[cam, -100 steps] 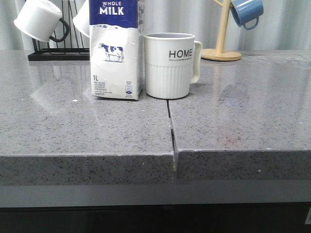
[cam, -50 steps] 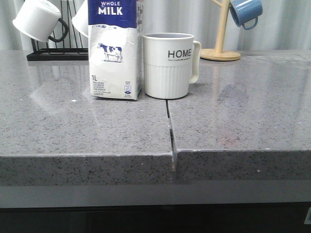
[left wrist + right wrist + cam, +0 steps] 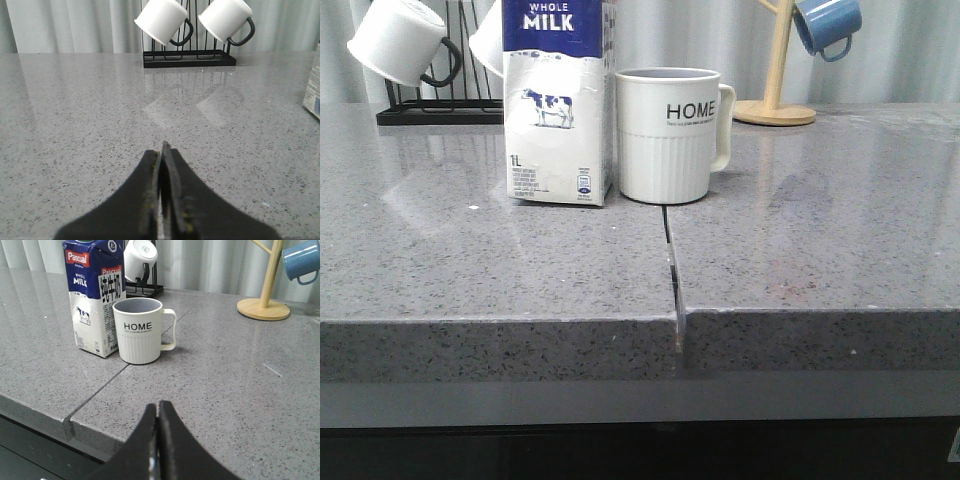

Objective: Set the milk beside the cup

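The milk carton [image 3: 558, 100], white with a dark blue top band and a cow picture, stands upright on the grey counter directly left of the cream ribbed HOME cup [image 3: 669, 133]; the two are almost touching. Both also show in the right wrist view, the milk [image 3: 95, 295] beside the cup [image 3: 138, 330]. Only an edge of the carton [image 3: 314, 85] shows in the left wrist view. My left gripper [image 3: 163, 148] is shut and empty, low over bare counter. My right gripper [image 3: 157, 407] is shut and empty near the counter's front edge, well short of the cup. Neither gripper shows in the front view.
A black wire rack [image 3: 430, 105] holding white mugs with black handles [image 3: 398, 42] stands at the back left. A wooden mug tree [image 3: 778, 70] with a blue mug [image 3: 827, 24] stands at the back right. A seam [image 3: 671, 260] runs through the counter's middle to its front edge.
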